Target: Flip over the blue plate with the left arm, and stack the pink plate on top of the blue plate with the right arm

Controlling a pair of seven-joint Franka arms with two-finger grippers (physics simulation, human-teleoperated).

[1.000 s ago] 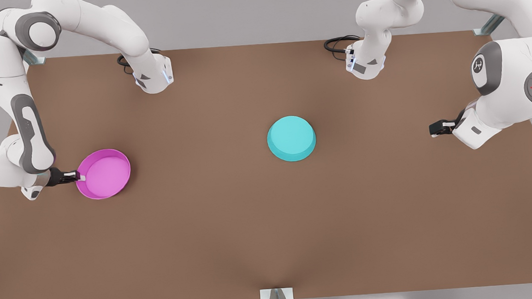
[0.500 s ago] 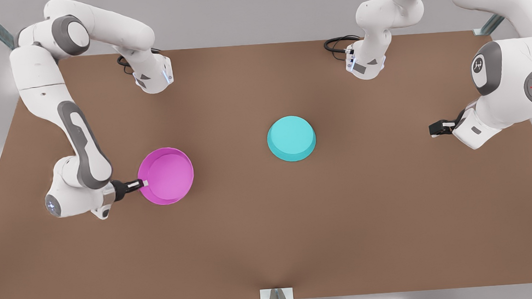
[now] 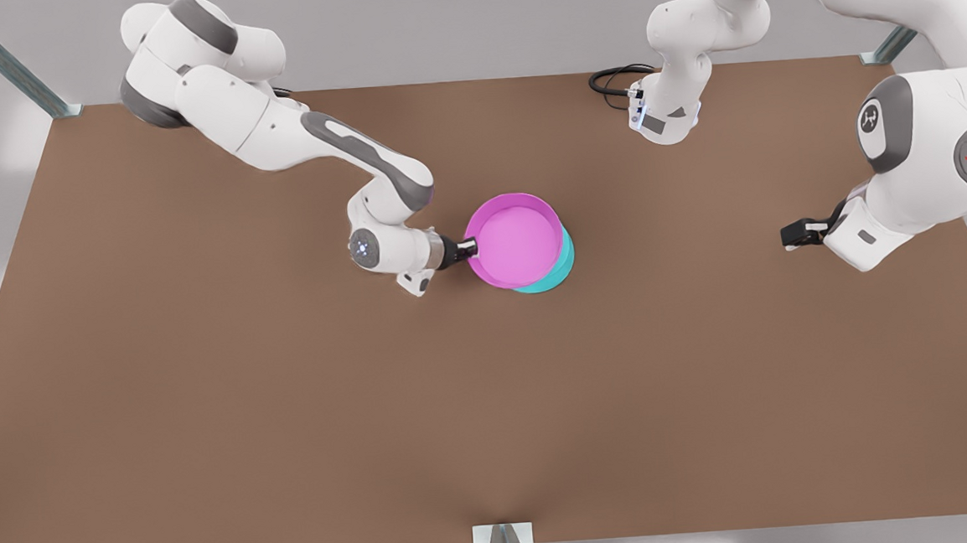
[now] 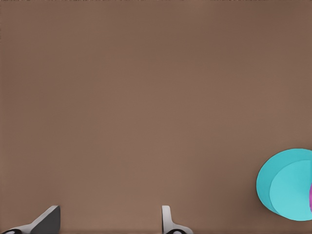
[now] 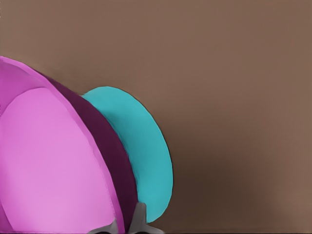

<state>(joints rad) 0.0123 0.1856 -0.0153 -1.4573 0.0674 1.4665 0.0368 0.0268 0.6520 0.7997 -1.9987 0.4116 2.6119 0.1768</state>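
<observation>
Pinching the pink plate (image 3: 519, 242) by its rim, the right gripper (image 3: 469, 248) holds it over the blue plate (image 3: 563, 268); the left gripper (image 3: 786, 236) waits spread wide.

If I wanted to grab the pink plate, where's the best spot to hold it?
Pinch the upright rim of the pink plate, one finger inside and one outside. The right tool grips it that way, from the front view's left. The blue plate sits beneath, so the bottom can't be reached. The left tool waits aside.

Pink plate (image 3: 515, 240): magenta rim, lighter pink inside. Blue plate (image 3: 563, 268): plain turquoise. Worktop (image 3: 290, 401): uniform brown. Arms white, grey joint covers.
</observation>
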